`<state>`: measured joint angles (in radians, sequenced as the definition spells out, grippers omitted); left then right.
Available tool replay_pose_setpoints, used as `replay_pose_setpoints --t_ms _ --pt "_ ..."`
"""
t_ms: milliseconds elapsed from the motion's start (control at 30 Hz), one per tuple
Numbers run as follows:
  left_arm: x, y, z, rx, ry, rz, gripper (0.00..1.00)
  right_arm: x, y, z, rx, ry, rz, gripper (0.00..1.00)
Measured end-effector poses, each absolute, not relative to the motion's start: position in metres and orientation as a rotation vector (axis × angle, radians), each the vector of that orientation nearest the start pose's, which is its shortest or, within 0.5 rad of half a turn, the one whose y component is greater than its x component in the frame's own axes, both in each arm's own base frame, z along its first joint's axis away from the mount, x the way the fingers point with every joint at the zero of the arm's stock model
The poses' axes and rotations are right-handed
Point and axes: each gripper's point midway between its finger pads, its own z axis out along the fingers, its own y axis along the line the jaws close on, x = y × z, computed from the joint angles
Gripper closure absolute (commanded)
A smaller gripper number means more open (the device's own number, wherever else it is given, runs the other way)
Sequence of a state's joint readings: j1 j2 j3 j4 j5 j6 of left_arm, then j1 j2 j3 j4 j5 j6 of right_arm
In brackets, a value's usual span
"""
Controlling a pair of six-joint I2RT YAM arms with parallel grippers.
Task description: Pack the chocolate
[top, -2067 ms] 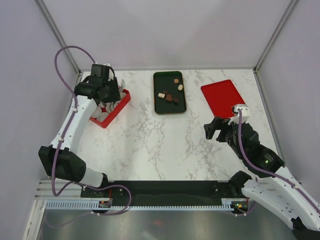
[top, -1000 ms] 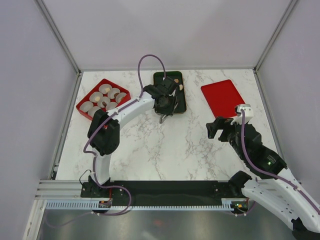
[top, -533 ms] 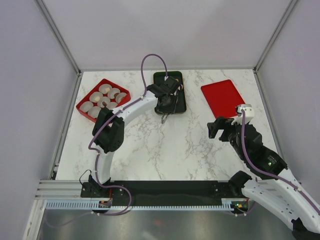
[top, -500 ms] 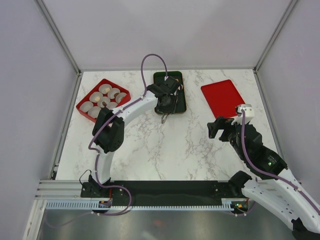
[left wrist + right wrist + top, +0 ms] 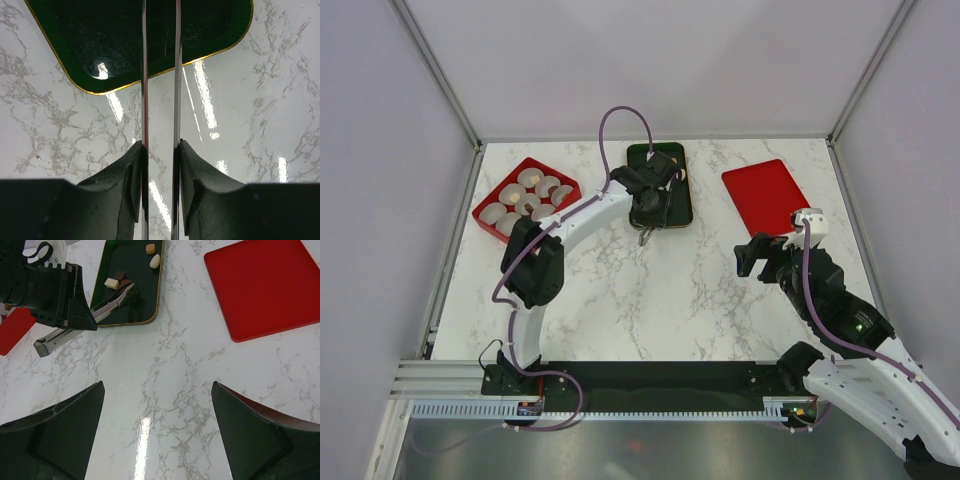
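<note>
Several chocolate pieces lie in the dark green tray (image 5: 145,302): a cream block (image 5: 112,283), a dark brown piece (image 5: 120,275), a tan block (image 5: 150,248) and a cream oval (image 5: 155,260). My left gripper (image 5: 648,212) hangs over the tray's near end, shut on the metal tongs (image 5: 145,75); both tong arms run up between its fingers (image 5: 187,165). The tong tips (image 5: 129,289) sit beside a brown piece (image 5: 125,283); I cannot tell whether they hold it. My right gripper (image 5: 157,430) hangs open over bare marble at the right.
A red box (image 5: 480,212) with several white paper cups (image 5: 528,178) stands at the back left. A flat red lid (image 5: 765,195) lies at the back right, just beyond my right gripper. Marble table spreads between the arms.
The left arm swung from the red cup box over to the green tray with the tongs, and its fingers have squeezed the tong arms closer. The right arm has stayed put.
</note>
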<state>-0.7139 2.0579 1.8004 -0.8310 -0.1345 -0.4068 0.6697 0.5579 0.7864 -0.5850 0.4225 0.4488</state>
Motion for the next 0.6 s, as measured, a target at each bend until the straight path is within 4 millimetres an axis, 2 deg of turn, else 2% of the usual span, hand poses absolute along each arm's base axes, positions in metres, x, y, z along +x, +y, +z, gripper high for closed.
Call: replay_pose_setpoints --t_ms 133,333,467,600 --pt "0.360 -0.301 0.127 0.361 2.612 -0.202 0.67 0.218 0.103 0.248 0.071 1.909 0.358 0.03" --pt "0.359 -0.281 0.193 0.306 2.516 -0.236 0.67 0.218 0.103 0.249 0.075 1.908 0.367 0.03" --pt "0.363 -0.239 0.238 0.189 2.451 -0.249 0.67 0.217 0.104 0.249 0.074 1.909 0.376 0.03" --pt "0.366 -0.179 0.263 0.030 2.405 -0.213 0.67 0.216 0.106 0.250 0.070 1.908 0.385 0.03"
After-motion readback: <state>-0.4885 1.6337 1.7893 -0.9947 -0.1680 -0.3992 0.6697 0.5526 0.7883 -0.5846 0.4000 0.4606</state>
